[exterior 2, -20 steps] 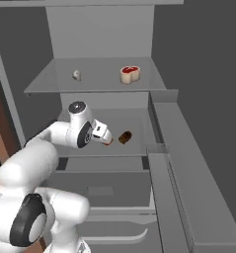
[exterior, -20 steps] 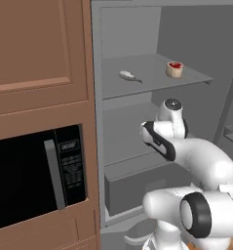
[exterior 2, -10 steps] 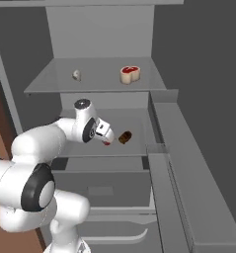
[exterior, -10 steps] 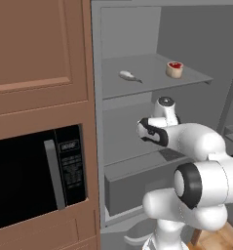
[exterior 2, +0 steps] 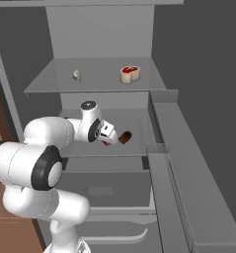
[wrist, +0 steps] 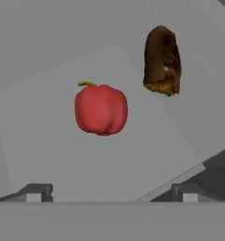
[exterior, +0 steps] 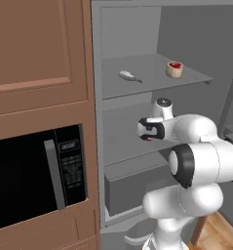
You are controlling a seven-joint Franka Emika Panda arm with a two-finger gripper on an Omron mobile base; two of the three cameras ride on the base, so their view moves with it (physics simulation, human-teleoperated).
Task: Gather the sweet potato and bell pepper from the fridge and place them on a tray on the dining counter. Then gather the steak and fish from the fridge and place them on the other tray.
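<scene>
On the fridge's middle shelf (wrist: 48, 141) lie a red bell pepper (wrist: 101, 109) and a brown sweet potato (wrist: 162, 60). My gripper (wrist: 111, 193) is open just in front of the pepper, nothing between its fingers. From the right base view, the gripper (exterior 2: 109, 137) is over that shelf, with the sweet potato (exterior 2: 125, 137) beside it and a bit of the pepper (exterior 2: 105, 143) showing under the hand. On the top shelf are the steak (exterior 2: 130, 73) and the small pale fish (exterior 2: 76, 75). The left base view also shows the steak (exterior: 175, 69), fish (exterior: 128, 75) and gripper (exterior: 143, 133).
The open fridge door (exterior 2: 181, 163) with its bins runs along the right. A drawer (exterior: 132, 188) sits below the middle shelf. Left of the fridge stands a brown cabinet (exterior: 40, 58) with a built-in microwave (exterior: 35, 185).
The arm has reached further into the fridge over the middle shelf, with its elbow raised. The jaws stayed open.
</scene>
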